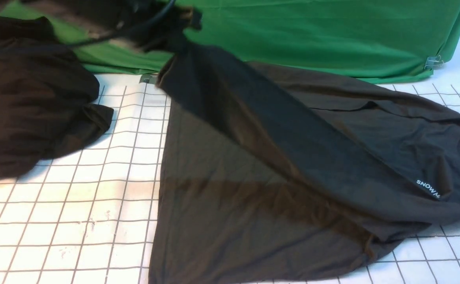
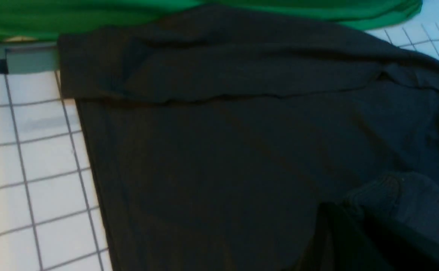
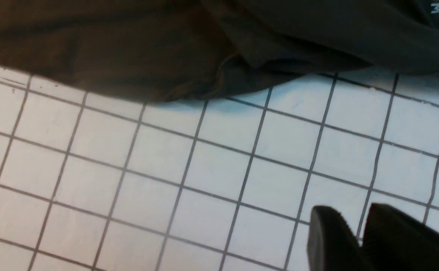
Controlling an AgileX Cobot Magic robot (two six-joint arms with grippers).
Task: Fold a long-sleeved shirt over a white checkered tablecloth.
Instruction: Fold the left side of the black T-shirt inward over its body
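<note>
Soft, light charcoal-black cotton shirt (image 1: 277,189) drapes below the left gripper (image 1: 180,25), which pinches probably its sleeve cuff; right gripper (image 3: 358,235) stands slightly parted, empty.

The left arm (image 1: 107,21) comes into the front view at about eleven o'clock, a dark, blurred shape held high above the work surface and reaching toward twelve o'clock. At its end the left gripper (image 1: 188,19) sits near twelve o'clock, jaws closed and pinching a lifted edge of the long-sleeved shirt (image 1: 293,157). The right gripper (image 3: 349,210) shows only in its own wrist camera: two black fingers (image 3: 328,241) side by side, slightly parted, with a thin gap between them.
</note>
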